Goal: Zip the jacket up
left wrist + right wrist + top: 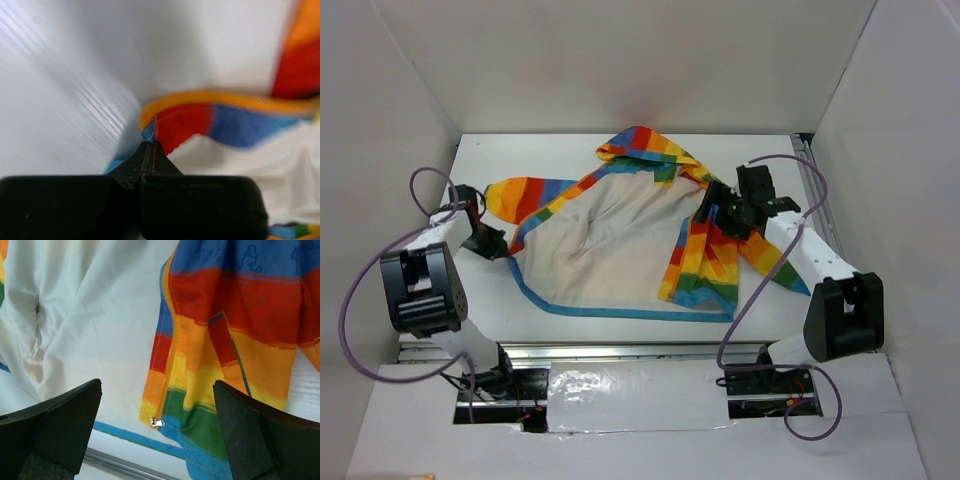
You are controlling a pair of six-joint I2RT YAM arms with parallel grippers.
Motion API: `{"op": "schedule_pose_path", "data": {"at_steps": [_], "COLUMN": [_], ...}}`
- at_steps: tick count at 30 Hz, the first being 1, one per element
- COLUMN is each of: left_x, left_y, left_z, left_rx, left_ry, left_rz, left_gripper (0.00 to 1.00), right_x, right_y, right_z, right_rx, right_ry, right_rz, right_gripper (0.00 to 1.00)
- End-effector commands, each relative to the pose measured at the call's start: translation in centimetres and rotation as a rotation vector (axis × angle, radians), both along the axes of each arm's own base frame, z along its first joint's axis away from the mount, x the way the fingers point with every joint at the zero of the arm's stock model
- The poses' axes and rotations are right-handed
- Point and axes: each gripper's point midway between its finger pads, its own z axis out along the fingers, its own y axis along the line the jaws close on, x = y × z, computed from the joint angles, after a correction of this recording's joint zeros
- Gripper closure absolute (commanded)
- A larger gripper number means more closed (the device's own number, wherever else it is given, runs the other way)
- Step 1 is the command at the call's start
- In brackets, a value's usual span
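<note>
Rainbow-striped jacket [703,258]; white lining [610,240]; blue hem trim [620,311].

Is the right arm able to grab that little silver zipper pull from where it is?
Probably yes. The right tool hangs open over the zipper pull, which lies bare at the jacket front's bottom edge, with nothing covering it.

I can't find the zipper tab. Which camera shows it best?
The right wrist view: the zipper tab sits clear on the jacket. The top view makes it too small to tell; the left wrist view doesn't show it.
</note>
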Motion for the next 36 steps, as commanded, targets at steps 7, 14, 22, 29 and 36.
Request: {"op": "schedule_pose_path", "data": {"at_steps": [7, 14, 22, 29, 36], "left_x": [2.0, -4.2, -15.0, -15.9, -15.9], "left_y": [-11.1, -28.0, -43.7, -42.7, -40.4], "left_z": [12.8, 15.4, 9.5, 8.0, 11.1], "left_rx": [0.250, 0.200, 0.062, 0.022, -0.170], "left_ry": [-0.512, -0.740, -0.606, -0.455, -0.528], "left_rz": [-0.591, -1.208, -1.782, -1.692, -1.571], "left_gripper": [1.00, 1.00, 1.00, 0.01, 0.01], "right_x": [-1.9, -3.7, -5.2, -5.6, -5.8], "right_y": [0.0, -1.1, -3.1, -4.2, -2.0], "right_z": [2.2, 2.4, 1.9, 1.8, 1.8], "right_rx": [-0.076, -0.070, -0.041, -0.027, -0.005], "right_ry": [-0.124, -0.146, -0.156, -0.163, -0.184], "right_rz": [-0.026, -0.084, -0.165, -0.189, -0.091], "right_gripper": [0.00, 0.00, 0.00, 0.00, 0.00]}}
